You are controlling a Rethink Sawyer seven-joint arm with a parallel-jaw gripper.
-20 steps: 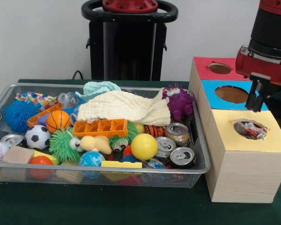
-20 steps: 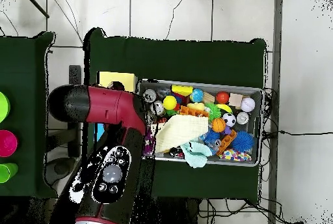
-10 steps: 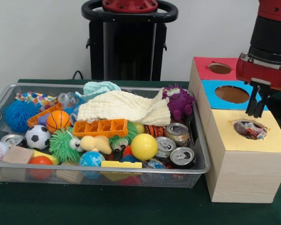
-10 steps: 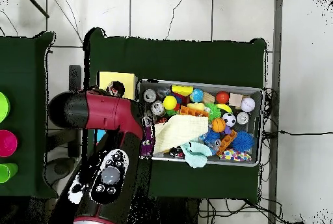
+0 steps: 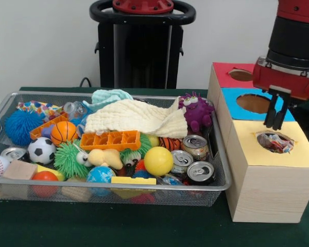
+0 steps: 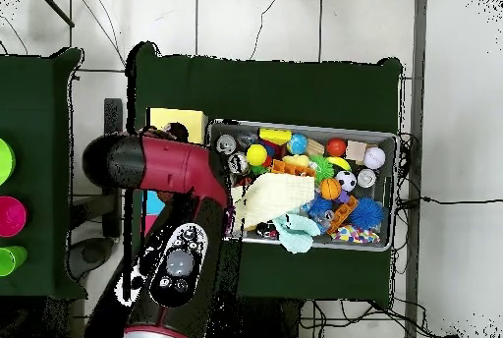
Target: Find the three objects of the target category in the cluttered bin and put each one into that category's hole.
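Pincer point(image 5: 274, 119) fingers are hanging nearly together and gripping nothing, just above the yellow-topped box point(image 5: 270, 172). 1 crumpled colourful wrapper point(image 5: 274, 142) is sitting inside that box's hole. Left of the box, another bright wrapper point(image 5: 37, 109) is lying at the far-left corner of the wire mesh bin point(image 5: 113, 191).

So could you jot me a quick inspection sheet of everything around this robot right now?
Surface: green table cloth.
Job's things: wire tray full of toys; colourful wrapper at its far corner; another wrapper sits in the yellow box hole.
Clutter: balls, cans, cream cloth, purple plush.
Grippers: gripper above the yellow box, fingers close together, empty.
Cables: several on the floor.
Surroundings: blue box, red box.
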